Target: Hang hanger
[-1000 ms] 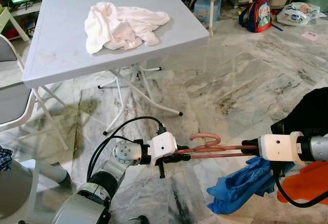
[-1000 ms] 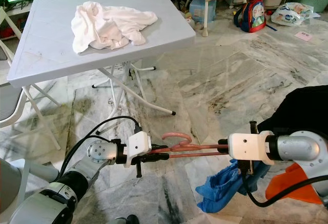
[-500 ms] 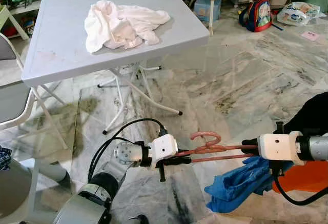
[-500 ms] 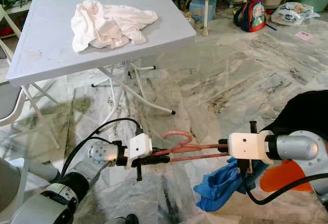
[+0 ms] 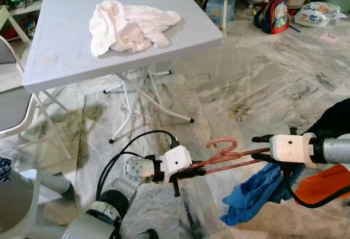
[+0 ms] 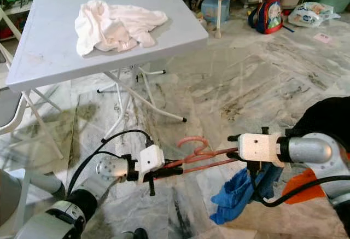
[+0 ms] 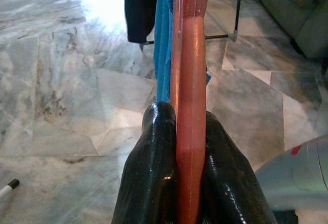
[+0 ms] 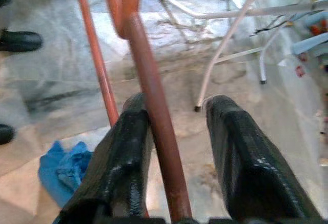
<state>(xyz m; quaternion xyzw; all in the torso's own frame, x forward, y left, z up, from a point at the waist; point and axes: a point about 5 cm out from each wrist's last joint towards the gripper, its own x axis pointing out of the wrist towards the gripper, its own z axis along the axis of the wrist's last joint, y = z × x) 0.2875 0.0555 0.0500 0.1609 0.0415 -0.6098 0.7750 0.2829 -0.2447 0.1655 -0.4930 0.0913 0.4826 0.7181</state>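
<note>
Pink-red hanger (image 5: 227, 157) is hanging level in the air above the marble floor (image 5: 246, 80), spanning both arms, hook up. Left tool (image 7: 190, 131) is pinching one end tight between its fingers (image 7: 154, 183). Right tool (image 8: 177, 131) is sitting spread around the other end, rod touching one finger (image 8: 128, 162), the other apart. Blue cloth (image 5: 254, 192) is lying just below; white cloth (image 5: 128, 25) is sitting on the grey table (image 5: 60, 58).

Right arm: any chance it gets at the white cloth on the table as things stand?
Probably not. The right gripper has the hanger between its jaws, the left gripper clamps the other end, and the white cloth lies far across the grey table.
</note>
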